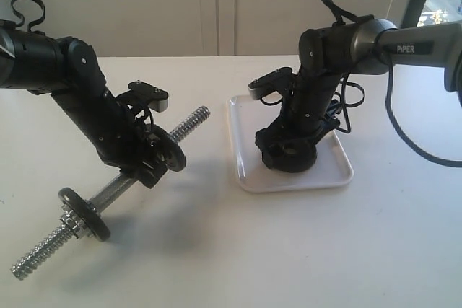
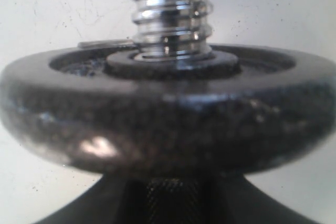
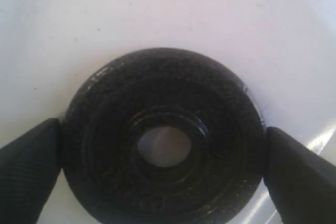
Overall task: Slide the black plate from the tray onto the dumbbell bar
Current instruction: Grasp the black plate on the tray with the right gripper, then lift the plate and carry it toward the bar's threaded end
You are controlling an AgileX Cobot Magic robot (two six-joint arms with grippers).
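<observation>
The black plate (image 1: pixel 287 154) (image 3: pixel 105 129) lies flat on the white tray (image 1: pixel 333 172) (image 3: pixel 157 14). My right gripper (image 1: pixel 289 158) (image 3: pixel 163 153) reaches down over it, and its two fingertips (image 3: pixel 31 166) press against opposite sides of the plate's rim. My left gripper (image 1: pixel 148 165) (image 2: pixel 178 203) is shut on the knurled middle of the dumbbell bar (image 1: pixel 189 122) (image 2: pixel 170 9). It holds the bar tilted, with the free threaded end pointing up toward the tray. A like black disc (image 1: pixel 172 151) (image 2: pixel 168 124) sits on the bar right against the left fingers.
A second black disc (image 1: pixel 85 213) with a silver nut (image 1: pixel 68 223) sits on the bar's lower end, near the white table (image 1: pixel 289 250). A black cable (image 1: pixel 404 135) trails from the right arm across the table to the right of the tray.
</observation>
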